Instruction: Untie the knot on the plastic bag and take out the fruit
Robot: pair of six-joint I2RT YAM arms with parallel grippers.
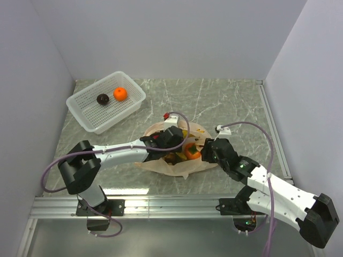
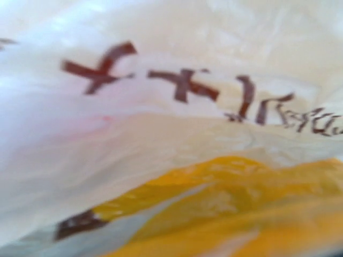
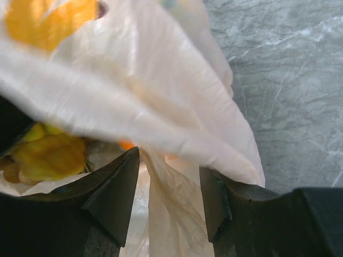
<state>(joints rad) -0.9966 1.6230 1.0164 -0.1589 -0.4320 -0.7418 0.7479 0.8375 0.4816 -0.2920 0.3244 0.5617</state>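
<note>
**Plastic bag and grippers, seen from above and from both wrists.** The plastic bag (image 1: 161,165) lies crumpled on the marble worktop (image 1: 236,101), in the middle of the near half, between the two arms.

- **Left gripper:** The left gripper (image 1: 174,140), on an arm extended from the left, sits on top of the bag. Its wrist view is filled with blurred pale plastic bearing dark printed marks, with a yellow shape printed on the film. Whether its jaws are wide or narrow cannot be told.
- **Right gripper:** The right gripper (image 3: 169,163) meets the bag's right edge. Its fingers (image 3: 115,198) stand partly apart, one on each side of a hanging fold of the plastic, and are not visibly clamping it.
- **Fruit:** An orange persimmon (image 1: 191,153) shows at the bag's middle, between the two grippers. Yellow bananas (image 3: 48,155) and a few small brown balls (image 3: 10,172) lie inside the bag, to the left of the right gripper's fingers.
- **Other items:** At the far left of the worktop, well apart from the bag, stands a white mesh basket (image 1: 86,107). It holds a tangerine (image 1: 120,94) and, just beside it on the left, a dark brown round fruit (image 1: 103,99).
</note>
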